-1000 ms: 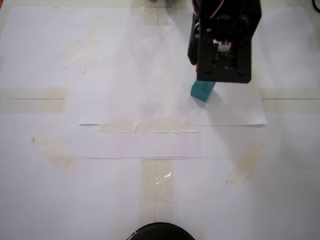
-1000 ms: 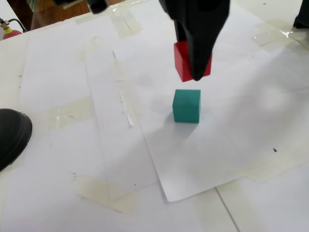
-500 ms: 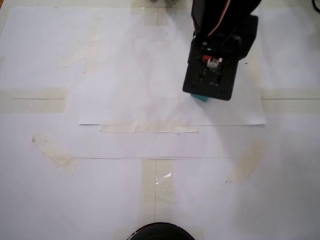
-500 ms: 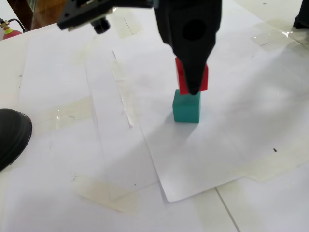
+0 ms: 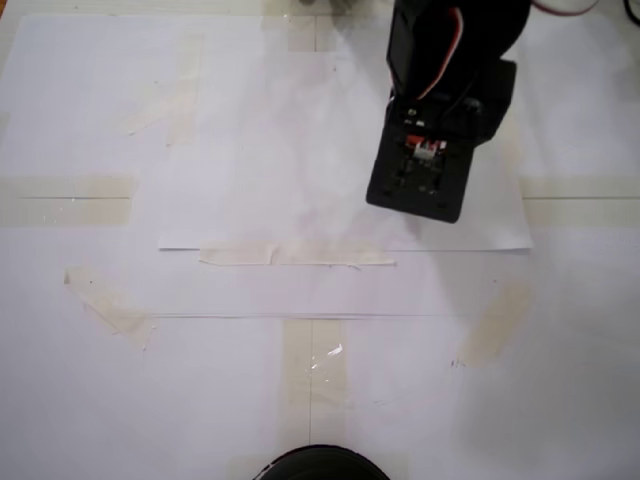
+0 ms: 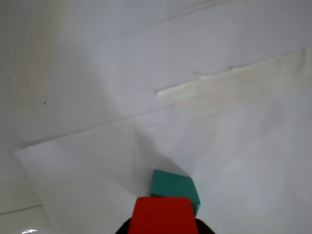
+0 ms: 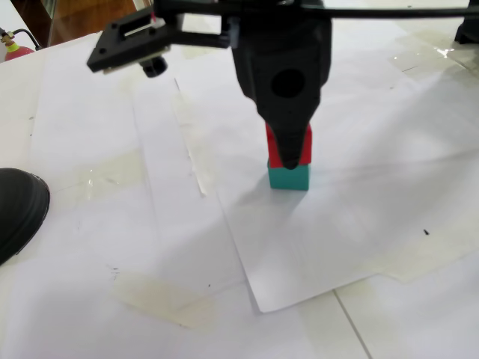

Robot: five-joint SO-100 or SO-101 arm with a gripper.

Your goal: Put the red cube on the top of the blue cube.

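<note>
Item: red cube [image 7: 304,144]. Sits directly on top of the blue cube [image 7: 289,178] in a fixed view, faces roughly in line, the pair forming a small two-block column. In the wrist view the red cube [image 6: 162,214] fills the bottom edge, with the blue cube [image 6: 173,186] showing just past it.

Item: blue cube. Teal in colour, resting flat on a loose white paper sheet [image 7: 352,224] near the sheet's edge. Hidden beneath the arm in the other fixed view.

Item: gripper [image 7: 290,153]. Black, pointing straight down, its near finger [image 7: 288,138] lying across the red cube's front face; the fingers are clamped on the red cube's sides. The other fixed view shows only the arm [image 5: 432,130] from above, covering both cubes.

Item: table [image 5: 90,400]. Covered in white paper, with strips of clear tape [image 5: 296,255] along the sheet edges.

Item: dark rounded object [image 7: 19,209]. Lies at the left edge of a fixed view, well apart from the cubes.
</note>
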